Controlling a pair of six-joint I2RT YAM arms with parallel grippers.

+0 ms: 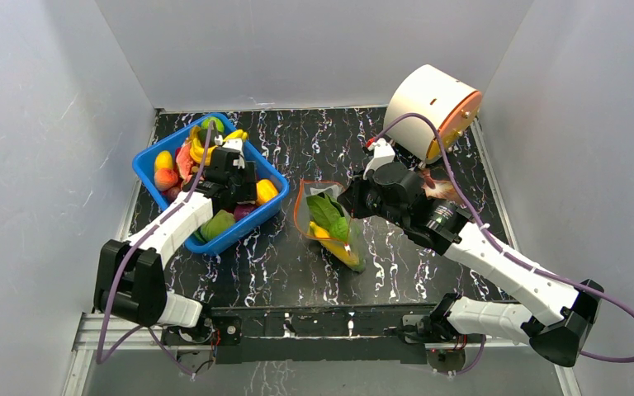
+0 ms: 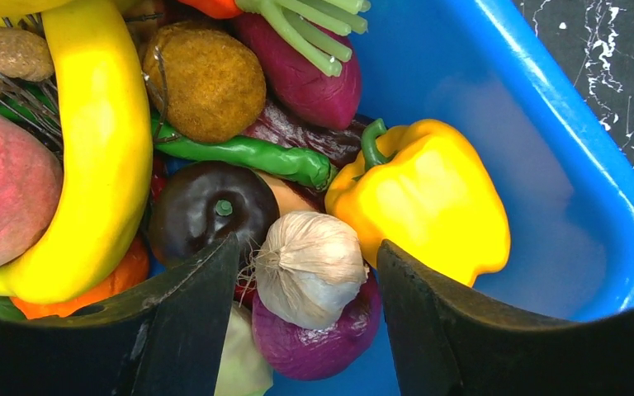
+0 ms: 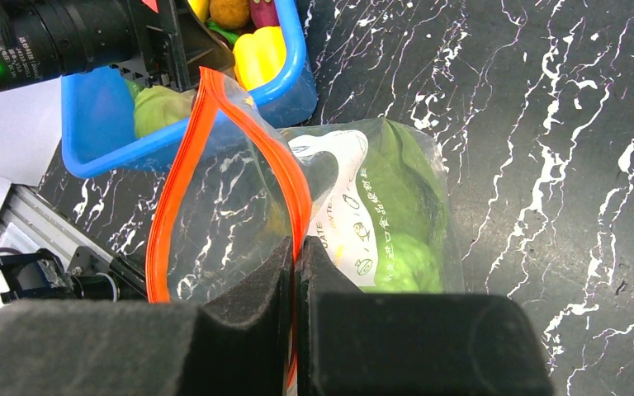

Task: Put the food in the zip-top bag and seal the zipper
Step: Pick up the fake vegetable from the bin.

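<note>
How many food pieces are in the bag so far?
2: green lettuce in the middle of the zip-top bag, a yellow piece toward its closed near end. More may hide underneath.

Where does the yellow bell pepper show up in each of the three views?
Top external: yellow bell pepper in the blue basket's right corner.
Left wrist: centre-right of the picture.
Right wrist: top edge, left of centre, inside the basket.
Shared landmark: the blue basket's rim, seen in all three.

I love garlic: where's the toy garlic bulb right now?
In the left wrist view, the garlic bulb lies in the blue basket, inside the open left hand, beside the yellow bell pepper.
</note>
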